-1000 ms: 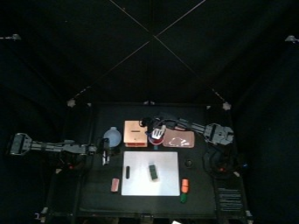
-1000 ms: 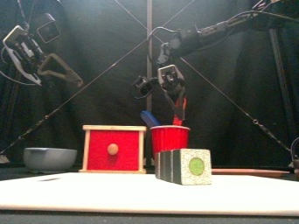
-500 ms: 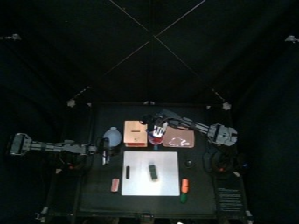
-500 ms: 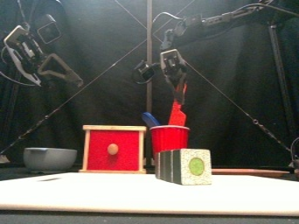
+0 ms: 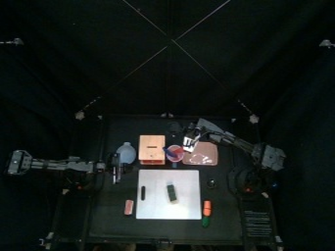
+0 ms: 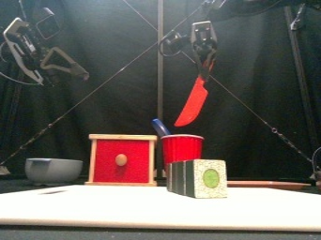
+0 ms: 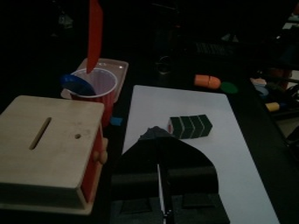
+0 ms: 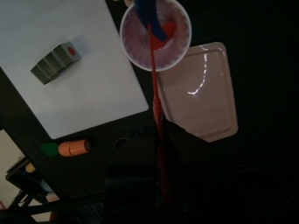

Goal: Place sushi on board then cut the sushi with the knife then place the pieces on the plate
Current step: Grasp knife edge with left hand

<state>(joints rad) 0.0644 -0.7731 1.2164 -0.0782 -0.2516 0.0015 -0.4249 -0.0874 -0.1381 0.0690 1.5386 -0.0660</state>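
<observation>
Above the red cup (image 6: 183,148) near the table's (image 5: 112,221) back edge, the right gripper (image 6: 202,52) clamps the red knife (image 6: 193,101); the left gripper (image 7: 153,133), closed, hangs over the left edge.

Dim booth, overhead light bright on white cutting board (image 5: 186,186), sheen on pink tray (image 8: 208,92)

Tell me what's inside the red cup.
A blue spoon sticks out of the red cup; its lower part is hidden by the cup's wall. The red knife hangs above the rim, in the right claw.
</observation>
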